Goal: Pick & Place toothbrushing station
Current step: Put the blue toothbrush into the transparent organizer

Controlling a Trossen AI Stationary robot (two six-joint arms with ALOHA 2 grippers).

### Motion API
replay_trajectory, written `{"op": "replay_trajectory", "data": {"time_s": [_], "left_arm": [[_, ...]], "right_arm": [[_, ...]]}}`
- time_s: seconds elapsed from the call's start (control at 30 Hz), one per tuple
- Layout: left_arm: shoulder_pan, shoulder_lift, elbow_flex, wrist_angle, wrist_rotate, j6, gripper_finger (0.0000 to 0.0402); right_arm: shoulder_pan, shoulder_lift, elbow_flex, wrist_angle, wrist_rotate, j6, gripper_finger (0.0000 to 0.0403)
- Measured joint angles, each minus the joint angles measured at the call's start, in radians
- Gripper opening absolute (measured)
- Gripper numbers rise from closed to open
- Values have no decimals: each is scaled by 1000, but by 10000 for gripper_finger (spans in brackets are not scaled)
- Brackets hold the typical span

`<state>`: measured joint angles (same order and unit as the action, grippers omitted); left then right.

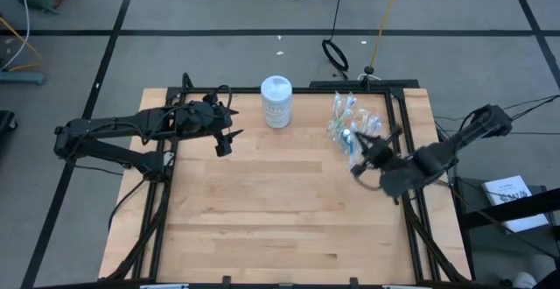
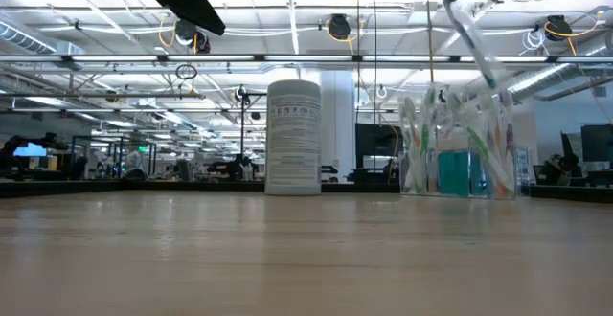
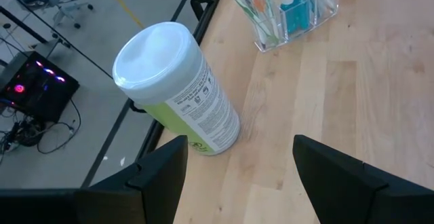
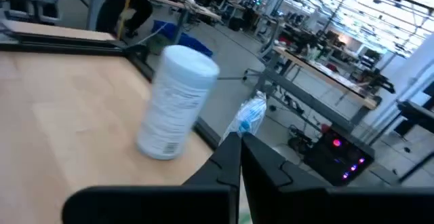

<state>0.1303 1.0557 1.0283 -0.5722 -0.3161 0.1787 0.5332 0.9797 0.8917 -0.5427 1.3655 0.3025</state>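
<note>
Toothbrush (image 4: 249, 119) pinched in shut right gripper (image 4: 239, 146) near bench's right edge: light, slim, slippery; hold mid-handle. Left gripper (image 3: 237, 176) partly open, empty, beside canister (image 3: 175, 88).

I'm looking down on two arms, both matte black from base to tip, built of slim tubular links with chunkier blocks at the joints. Thin black cables are looping off the left arm (image 1: 131, 131) near its wrist, and more are trailing from the right arm (image 1: 455, 144) at its elbow. Through the left wrist camera I'm seeing the left gripper (image 3: 237, 176) showing two broad, flat, dark fingers with angular, bevelled edges. The right gripper (image 4: 239, 157) is showing narrower black fingers, wedge-shaped, tapering toward the tips.
</note>
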Motion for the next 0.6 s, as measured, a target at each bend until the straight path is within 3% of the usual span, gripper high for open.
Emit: {"op": "replay_trajectory", "data": {"time_s": [0.3, 0.47, 0.6], "left_arm": [[0, 0, 0, 1, 0, -12, 271], [0, 0, 0, 1, 0, -27, 271], [0, 0, 0, 1, 0, -28, 271]], "right_arm": [[-147, -166, -51, -191, 27, 23, 0], [-240, -190, -207, -135, 28, 36, 0], [-285, -192, -351, 24, 45, 32, 0]]}}
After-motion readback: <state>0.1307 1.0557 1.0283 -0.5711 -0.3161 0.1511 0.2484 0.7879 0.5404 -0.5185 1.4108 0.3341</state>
